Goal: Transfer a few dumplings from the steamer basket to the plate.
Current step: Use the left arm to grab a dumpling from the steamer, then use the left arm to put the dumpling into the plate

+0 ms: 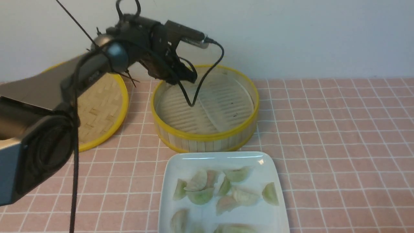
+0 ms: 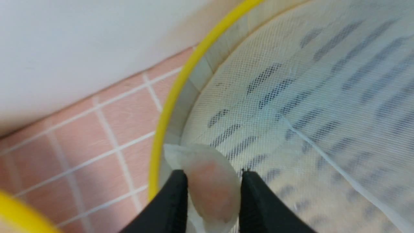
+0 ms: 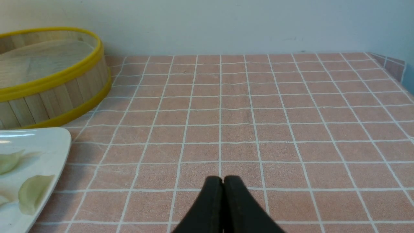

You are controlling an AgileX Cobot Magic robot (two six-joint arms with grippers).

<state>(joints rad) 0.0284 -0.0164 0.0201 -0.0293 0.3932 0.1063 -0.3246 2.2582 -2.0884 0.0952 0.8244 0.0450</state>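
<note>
The steamer basket (image 1: 207, 137) stands behind the plate (image 1: 220, 158). Its pale slotted liner (image 1: 210, 106) shows no loose dumplings. My left gripper (image 1: 187, 77) hangs over the basket's back left rim. In the left wrist view the left gripper (image 2: 213, 173) is shut on a pinkish translucent dumpling (image 2: 210, 191), just inside the yellow rim (image 2: 168, 106). Several pale green and pinkish dumplings (image 1: 200, 194) lie on the plate. My right gripper (image 3: 223, 179) is shut and empty, low over the tablecloth, right of the plate (image 3: 48, 142) and basket (image 3: 48, 81).
The shallow woven-bamboo lid (image 1: 100, 106) lies left of the basket. A black cable loop (image 1: 194, 100) dangles from the left arm into the basket. The pink checked tablecloth (image 1: 339, 145) stretches to the right; a wall stands close behind.
</note>
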